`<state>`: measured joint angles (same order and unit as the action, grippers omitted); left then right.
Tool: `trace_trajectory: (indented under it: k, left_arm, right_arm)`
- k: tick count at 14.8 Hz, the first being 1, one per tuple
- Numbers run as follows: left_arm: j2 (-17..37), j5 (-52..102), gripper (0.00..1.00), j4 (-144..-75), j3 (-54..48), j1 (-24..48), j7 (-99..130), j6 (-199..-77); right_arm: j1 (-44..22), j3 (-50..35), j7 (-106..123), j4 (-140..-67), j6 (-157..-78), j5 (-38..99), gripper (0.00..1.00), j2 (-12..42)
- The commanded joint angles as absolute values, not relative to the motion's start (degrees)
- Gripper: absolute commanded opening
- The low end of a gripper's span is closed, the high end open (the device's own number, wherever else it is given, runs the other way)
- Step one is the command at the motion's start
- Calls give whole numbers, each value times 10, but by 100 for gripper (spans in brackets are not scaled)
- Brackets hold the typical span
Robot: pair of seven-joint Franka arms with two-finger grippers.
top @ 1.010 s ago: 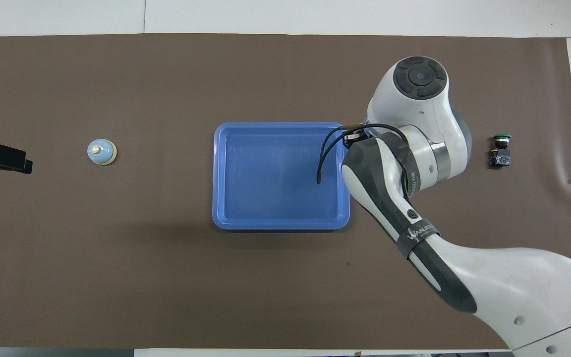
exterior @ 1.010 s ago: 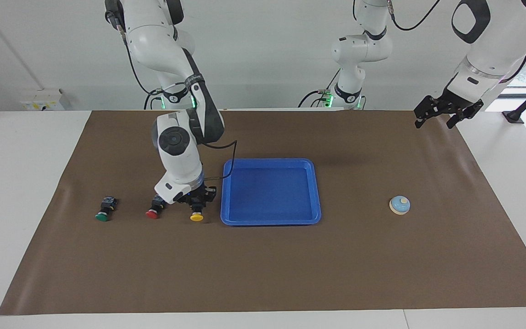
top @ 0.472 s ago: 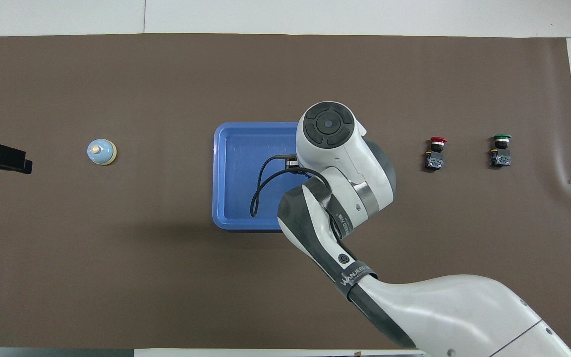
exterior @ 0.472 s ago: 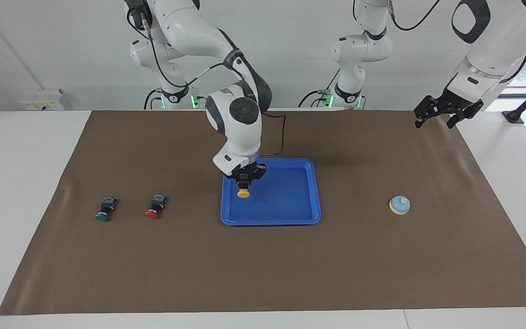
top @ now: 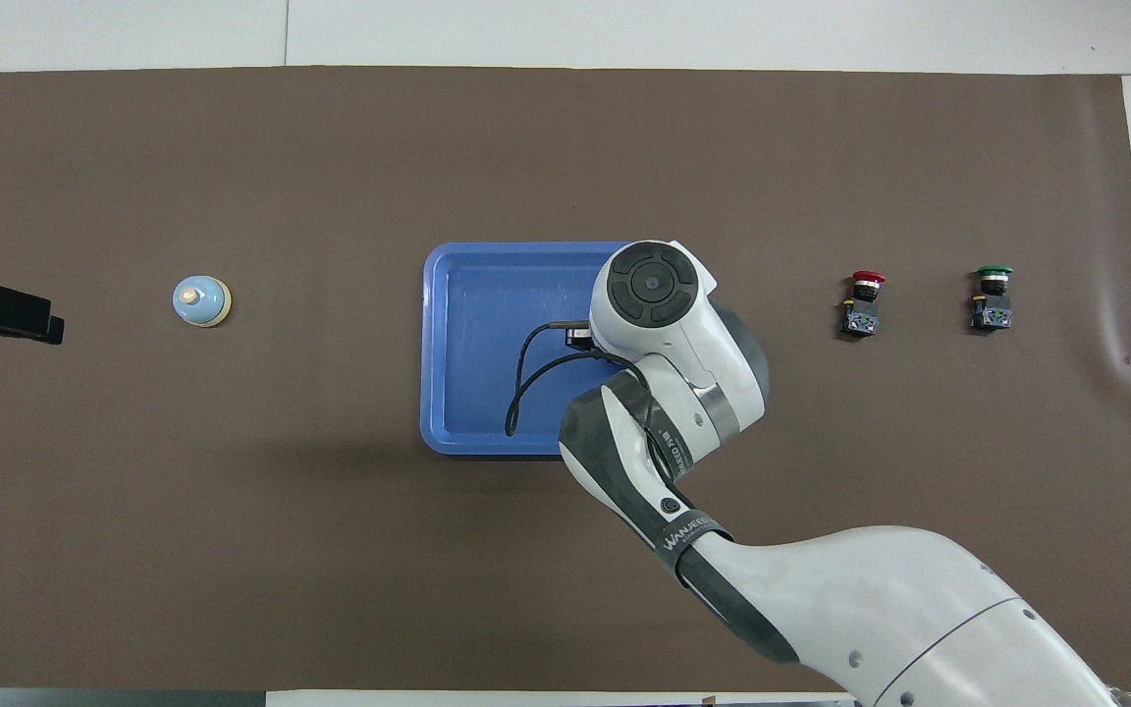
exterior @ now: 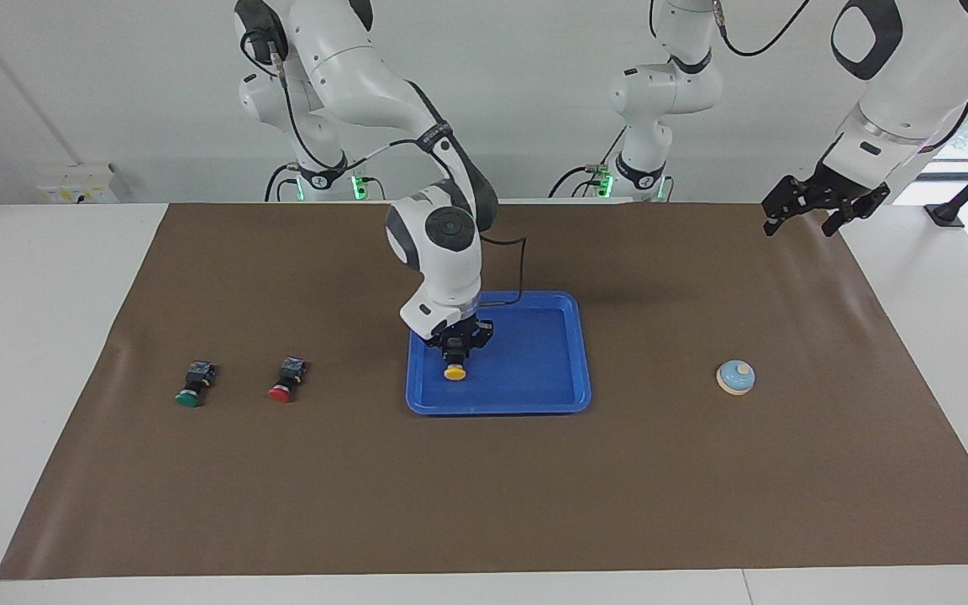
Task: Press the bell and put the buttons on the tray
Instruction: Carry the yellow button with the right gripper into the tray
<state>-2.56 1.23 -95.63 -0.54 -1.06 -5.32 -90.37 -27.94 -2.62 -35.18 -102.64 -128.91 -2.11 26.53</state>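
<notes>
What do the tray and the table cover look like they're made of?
Tray: looks like moulded plastic, with uniform bright blue colour, rounded corners, a raised rim and a soft sheen on its floor. Table cover: probably matte brown paper or thin sheet, with no glare and shallow ripples near its edges. Neither can be confirmed by sight.

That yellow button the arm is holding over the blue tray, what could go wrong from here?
The right gripper holds the yellow button by its black body, cap sideways, low over the tray. Let go like that, it might tip over or roll on its round cap.

It hangs clear of the tray's rim, towards the right arm's end, but it could roll against the rim.

The red button and green button lie side by side on the mat; grabbing one might nudge the other.
</notes>
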Motion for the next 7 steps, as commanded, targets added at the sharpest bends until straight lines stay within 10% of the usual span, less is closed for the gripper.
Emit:
trace_trajectory:
  k: [1,2,3,4,7]
  left_arm:
    - [-29,12,100,-954,-4,-11,-57,-904]
    - [-29,12,100,-954,-4,-11,-57,-904]
    - [-29,12,100,-954,-4,-11,-57,-904]
    - [-29,12,100,-954,-4,-11,-57,-904]
    - [-29,12,100,-954,-4,-11,-57,-904]
  right_arm:
    - [-277,-28,-364,-1053,-1302,-19,0,249]
    - [-277,-28,-365,-1053,-1298,-19,17,249]
    - [-277,-28,-370,-1052,-1295,-20,69,248]
    - [-278,-28,-379,-1047,-1284,-20,100,248]
    - [-269,-26,-389,-1003,-1211,-20,100,242]
